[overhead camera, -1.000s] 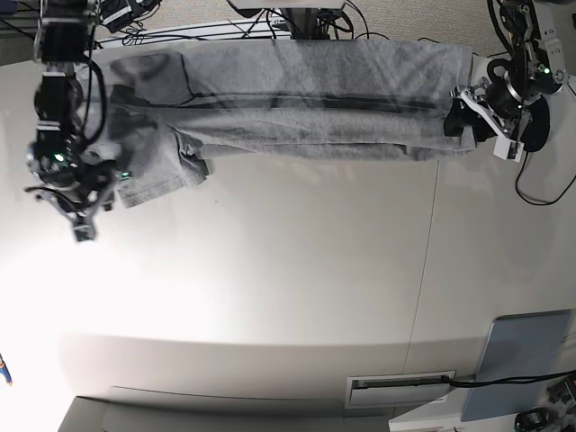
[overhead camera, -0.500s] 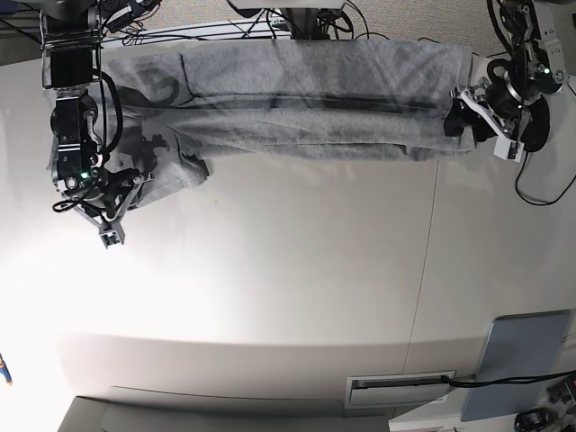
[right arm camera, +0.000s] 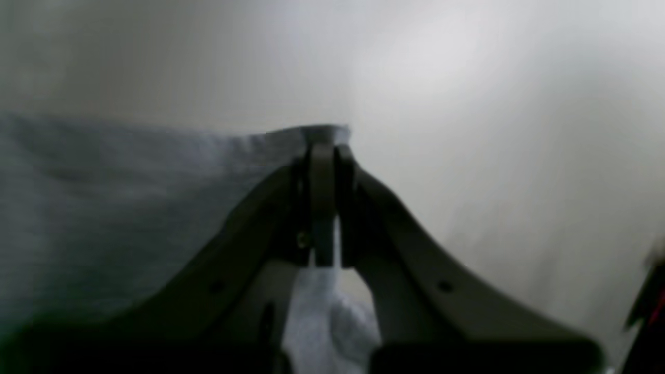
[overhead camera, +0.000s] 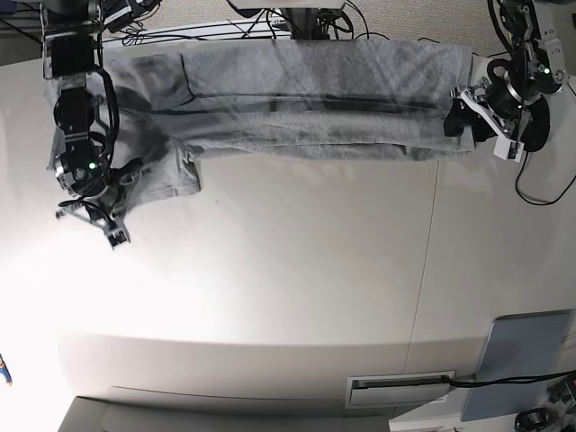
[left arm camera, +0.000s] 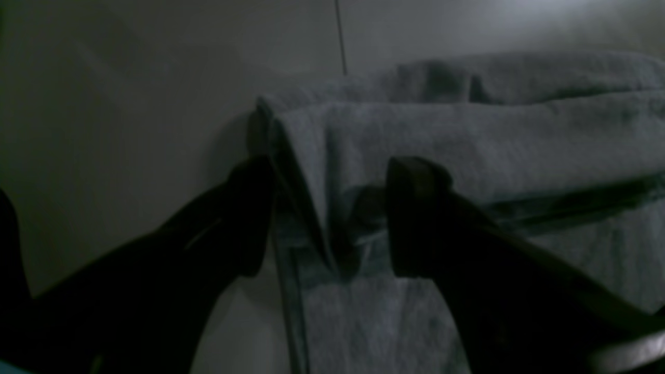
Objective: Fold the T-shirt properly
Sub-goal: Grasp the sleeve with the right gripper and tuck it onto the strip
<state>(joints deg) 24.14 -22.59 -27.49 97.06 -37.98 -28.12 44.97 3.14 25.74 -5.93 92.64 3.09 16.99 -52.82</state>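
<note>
- Base view: the T-shirt [overhead camera: 306, 99], heather grey and folded lengthwise into a long band, lies across the far side of the white table [overhead camera: 297, 288], with one sleeve flap hanging out toward the near side at the view's left end.
- At that left end, the right gripper [overhead camera: 101, 200] sits low over the table at the sleeve's outer edge.
- Right wrist view: the right gripper's [right arm camera: 322, 156] jaws are clenched together on a thin hem of the T-shirt [right arm camera: 114, 208], grey cloth pinched between them and bunched below. The picture is blurred.
- At the view's right end in the base view, the left gripper [overhead camera: 472, 112] hovers at the short end of the folded band.
- Left wrist view: the left gripper [left arm camera: 330, 218] stands part open, one dark finger above the bare table just beside the cloth's edge, the other above the fabric. The folded edge of the T-shirt [left arm camera: 467, 140] lies between the two fingers, not squeezed.
- A table seam [overhead camera: 423, 270] runs from near to far past the band's right end.
- A grey pad [overhead camera: 517, 360] lies at the table's near right corner.
</note>
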